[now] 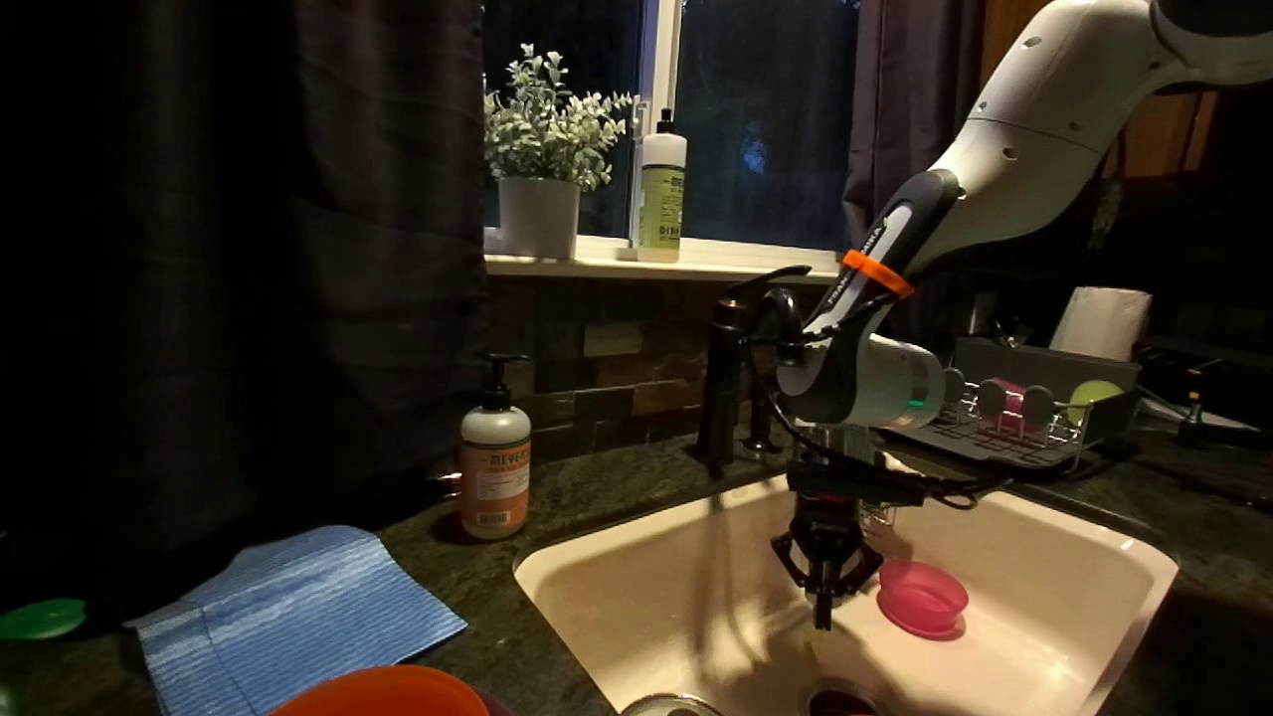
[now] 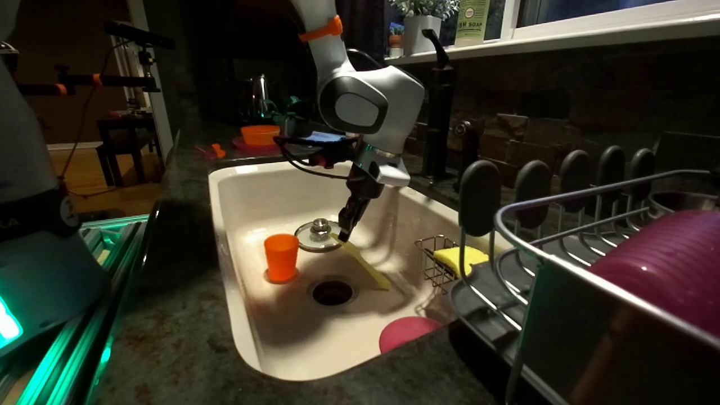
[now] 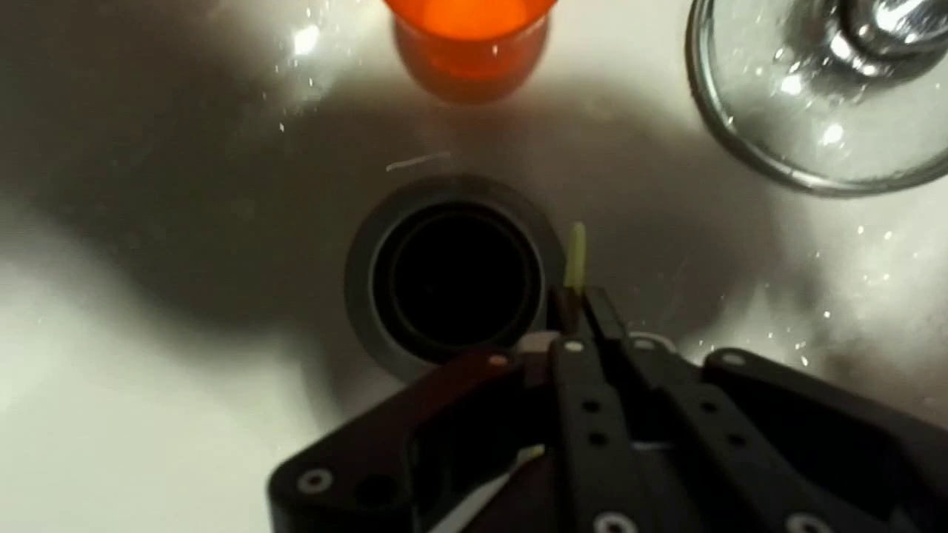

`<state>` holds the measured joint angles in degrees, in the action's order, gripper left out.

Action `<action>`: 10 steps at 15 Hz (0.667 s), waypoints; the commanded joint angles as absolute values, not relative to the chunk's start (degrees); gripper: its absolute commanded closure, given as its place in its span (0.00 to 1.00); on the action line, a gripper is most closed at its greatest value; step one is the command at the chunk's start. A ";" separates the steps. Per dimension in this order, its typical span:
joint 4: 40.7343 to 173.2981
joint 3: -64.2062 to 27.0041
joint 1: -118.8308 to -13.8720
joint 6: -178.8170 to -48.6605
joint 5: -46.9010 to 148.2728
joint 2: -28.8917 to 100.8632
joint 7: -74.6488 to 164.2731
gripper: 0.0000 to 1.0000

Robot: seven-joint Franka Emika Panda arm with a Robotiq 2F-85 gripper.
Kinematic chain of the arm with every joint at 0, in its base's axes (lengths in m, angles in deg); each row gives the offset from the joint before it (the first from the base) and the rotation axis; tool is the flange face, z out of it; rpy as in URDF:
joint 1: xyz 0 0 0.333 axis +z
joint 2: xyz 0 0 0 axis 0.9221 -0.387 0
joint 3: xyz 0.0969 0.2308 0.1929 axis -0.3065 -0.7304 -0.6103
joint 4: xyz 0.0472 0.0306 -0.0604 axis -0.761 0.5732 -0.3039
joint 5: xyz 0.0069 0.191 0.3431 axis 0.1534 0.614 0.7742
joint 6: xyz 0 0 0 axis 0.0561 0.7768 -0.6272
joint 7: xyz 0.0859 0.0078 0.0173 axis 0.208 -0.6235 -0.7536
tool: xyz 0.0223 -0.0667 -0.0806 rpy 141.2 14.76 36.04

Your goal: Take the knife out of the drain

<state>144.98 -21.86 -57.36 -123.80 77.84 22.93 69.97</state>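
A thin yellow knife [image 2: 365, 267] slants down and right from my fingertips in an exterior view, beside the drain [image 2: 332, 293]. My gripper [image 2: 344, 233] is shut on the knife near one end. In the wrist view the gripper [image 3: 585, 300] pinches it, and a short piece of the knife [image 3: 575, 255] sticks out past the fingertips, at the right edge of the drain [image 3: 459, 277]. The rest is hidden by the fingers there. In an exterior view the gripper [image 1: 822, 617] is inside the sink. I cannot tell whether the knife's low end touches the sink floor.
An orange cup [image 2: 281, 257] and a glass lid [image 2: 320, 236] with a knob are in the white sink [image 1: 617, 587]. A pink bowl [image 1: 923, 599] lies there too. A wire caddy [image 2: 434, 264] holds a yellow sponge [image 2: 462, 259]. The faucet [image 2: 439, 118] and dish rack [image 2: 531, 256] stand beside the sink.
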 commanded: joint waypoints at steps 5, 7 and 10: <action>147.72 -20.36 -53.28 -139.81 71.21 20.33 75.49 0.94; 148.03 -21.51 -53.93 -141.98 72.41 20.00 74.69 0.69; 148.40 -23.20 -55.00 -146.48 74.35 19.31 74.12 0.52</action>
